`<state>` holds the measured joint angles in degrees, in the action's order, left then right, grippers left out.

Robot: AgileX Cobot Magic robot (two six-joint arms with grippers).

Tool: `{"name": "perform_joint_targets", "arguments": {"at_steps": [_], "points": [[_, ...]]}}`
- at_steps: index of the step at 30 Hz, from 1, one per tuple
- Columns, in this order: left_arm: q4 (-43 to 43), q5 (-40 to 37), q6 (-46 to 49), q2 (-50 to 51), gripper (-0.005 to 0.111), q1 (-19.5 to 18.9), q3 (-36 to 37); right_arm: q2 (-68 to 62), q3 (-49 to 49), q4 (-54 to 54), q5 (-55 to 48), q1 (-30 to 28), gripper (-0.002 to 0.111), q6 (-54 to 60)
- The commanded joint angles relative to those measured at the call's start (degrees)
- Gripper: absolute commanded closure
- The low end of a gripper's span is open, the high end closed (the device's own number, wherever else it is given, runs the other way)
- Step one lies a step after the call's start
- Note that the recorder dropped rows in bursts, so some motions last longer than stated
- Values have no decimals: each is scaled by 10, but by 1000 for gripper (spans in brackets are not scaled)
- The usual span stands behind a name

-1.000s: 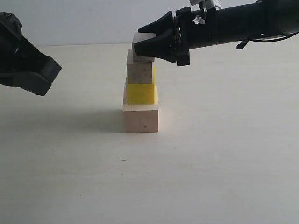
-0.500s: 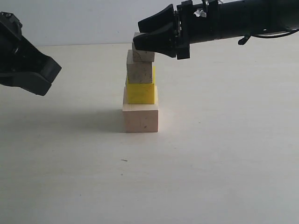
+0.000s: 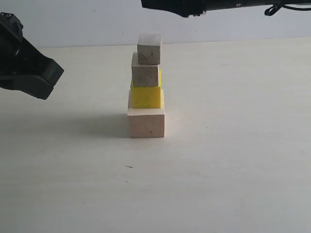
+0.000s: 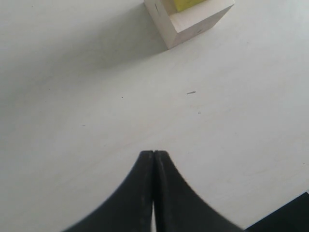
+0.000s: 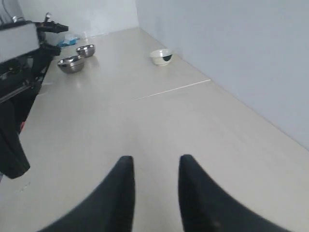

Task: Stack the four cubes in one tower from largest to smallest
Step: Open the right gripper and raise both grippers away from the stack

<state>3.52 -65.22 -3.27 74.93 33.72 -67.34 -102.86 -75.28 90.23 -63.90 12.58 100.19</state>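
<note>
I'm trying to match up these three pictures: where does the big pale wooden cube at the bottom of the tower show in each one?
Exterior view: the large pale wood cube stands mid-table, at the tower's base.
Left wrist view: it is cut off at the picture's edge, across the table from the shut left gripper.
Right wrist view: not in it.
Shared landmark: the bright yellow cube resting on it, seen in both.

One pale wood cube, two greyish cubes (image 3: pixel 146 124) (image 3: pixel 145 75) (image 3: pixel 149 48), one yellow cube (image 3: pixel 146 96), three bowls (image 5: pixel 71 64) (image 5: pixel 85 50) (image 5: pixel 161 56).

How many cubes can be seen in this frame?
4, all in one column: the large pale cube at the base, the yellow cube on it, the third cube above, the top cube highest. None seems hidden.
</note>
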Motion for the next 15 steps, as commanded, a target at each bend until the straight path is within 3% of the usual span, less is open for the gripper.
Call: {"name": "perform_joint_targets", "arguments": {"at_steps": [1, 7, 11, 15], "points": [[3, 15, 1, -5, 107, -1, 1, 43, 0, -48, 71, 1, 108, -103], [4, 87, -2, -4, 107, -1, 1, 82, 0, -179, 136, -5, 108, -332], [7, 151, -17, 5, 107, -1, 1, 88, 0, -332, 189, -12, 108, -501], [33, 196, -17, 41, 107, -8, 0, 88, 12, -348, 193, -24, 108, -543]]}}
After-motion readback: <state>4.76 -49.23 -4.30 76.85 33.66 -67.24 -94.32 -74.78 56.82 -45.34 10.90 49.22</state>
